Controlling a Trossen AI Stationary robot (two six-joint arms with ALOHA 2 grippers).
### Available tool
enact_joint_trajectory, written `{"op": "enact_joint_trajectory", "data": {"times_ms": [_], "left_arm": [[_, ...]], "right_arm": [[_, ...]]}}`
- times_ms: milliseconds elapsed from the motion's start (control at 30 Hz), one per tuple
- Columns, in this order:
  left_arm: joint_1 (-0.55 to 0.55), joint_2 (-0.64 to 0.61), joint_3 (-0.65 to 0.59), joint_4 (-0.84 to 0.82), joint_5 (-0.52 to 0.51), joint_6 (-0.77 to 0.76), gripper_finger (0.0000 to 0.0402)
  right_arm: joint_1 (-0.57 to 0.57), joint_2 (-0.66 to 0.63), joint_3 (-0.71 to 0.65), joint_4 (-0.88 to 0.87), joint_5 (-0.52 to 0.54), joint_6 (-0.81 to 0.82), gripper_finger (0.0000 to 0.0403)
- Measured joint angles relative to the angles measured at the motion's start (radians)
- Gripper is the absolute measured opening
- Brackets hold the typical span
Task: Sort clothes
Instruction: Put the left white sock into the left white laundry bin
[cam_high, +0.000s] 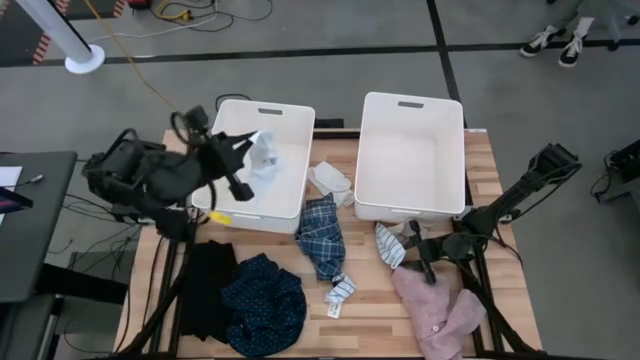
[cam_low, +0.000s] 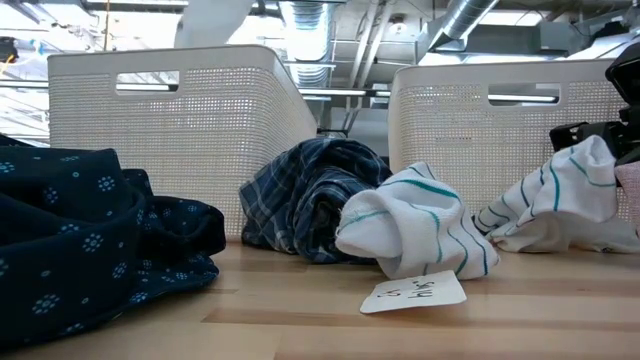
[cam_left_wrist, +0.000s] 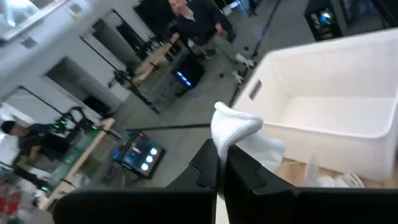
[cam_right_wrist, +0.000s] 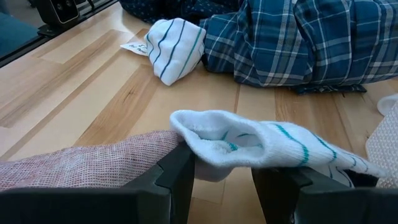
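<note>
My left gripper (cam_high: 246, 152) is raised above the left white tub (cam_high: 285, 112), shut on a small white sock (cam_left_wrist: 234, 124). My right gripper (cam_right_wrist: 222, 177) lies low at the table's right, over the pink garment (cam_high: 440, 312), part open around a white sock with teal stripes (cam_right_wrist: 249, 144). The blue plaid garment (cam_high: 322, 236) lies heaped in front of the tubs. A rolled striped sock (cam_high: 340, 290) lies on the wood near it. The navy dotted garment (cam_high: 262, 306) and the black one (cam_high: 205, 285) lie at the near left. My left gripper pinches one end of the white sock (cam_left_wrist: 224, 148) between its two fingers. The fingers point nearly level toward the table's right. The sock is lifted clear and sticks out past the fingertips, flopping over. My right gripper has the cuff end of the striped sock (cam_right_wrist: 219, 149) between its two fingers, which reach nearly level and low over the table toward the left. That end (cam_low: 592, 152) is raised a little, while the rest of the sock (cam_low: 530, 215) lies on the wood.
The right white tub (cam_high: 372, 150) stands beside the left one at the far edge, and another white sock (cam_high: 330, 181) lies between them. A paper tag (cam_low: 414, 291) lies by the rolled sock. People stand in the room beyond the table (cam_left_wrist: 194, 18).
</note>
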Motion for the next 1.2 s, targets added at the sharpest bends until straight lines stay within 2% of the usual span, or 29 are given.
{"op": "enact_joint_trajectory", "data": {"times_ms": [367,567,800,1200], "left_arm": [[0.188,0.0,-0.156,-0.222,0.292,-0.243,0.0],[0.25,0.0,-0.282,-0.257,0.431,-0.311,0.0],[0.304,0.0,-0.46,-0.215,0.561,-0.324,0.0],[0.416,0.0,-0.78,-0.017,0.822,-0.301,0.0003]], "right_arm": [[0.0,0.0,0.0,0.0,0.0,0.0,0.0169],[0.0,0.0,0.0,0.0,0.0,0.0,0.0169],[0.0,0.0,0.0,0.0,0.0,0.0,0.0169],[0.0,0.0,0.0,0.0,0.0,0.0,0.0169]]}}
